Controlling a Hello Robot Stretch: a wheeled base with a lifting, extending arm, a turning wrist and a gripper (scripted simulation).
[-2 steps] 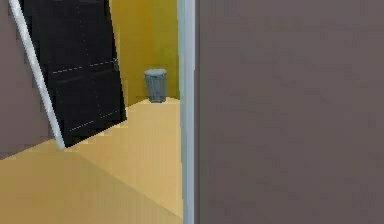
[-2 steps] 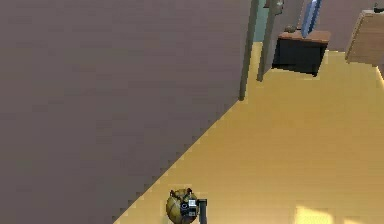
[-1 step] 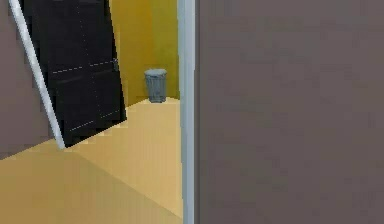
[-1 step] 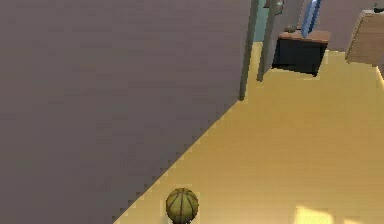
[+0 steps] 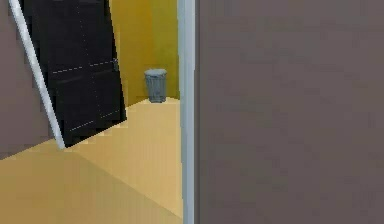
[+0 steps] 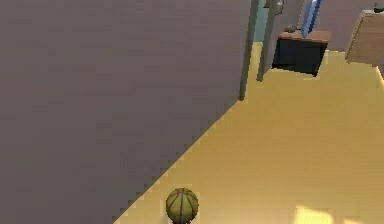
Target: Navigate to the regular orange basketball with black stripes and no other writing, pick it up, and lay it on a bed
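Arm side view places the basketball [image 6: 182, 205] at the bottom edge, just left of centre: an orange-brown ball with dark stripes, resting on the yellow floor [image 6: 300, 140] close beside a broad grey wall [image 6: 100, 90] that fills the left of the frame. At the upper right stands a dark cabinet [image 6: 301, 52]. In the forward view, a black door [image 5: 75, 65] occupies the upper left, and a small grey bin [image 5: 156, 85] sits beside it against a yellow wall. I cannot tell the end effector's state.
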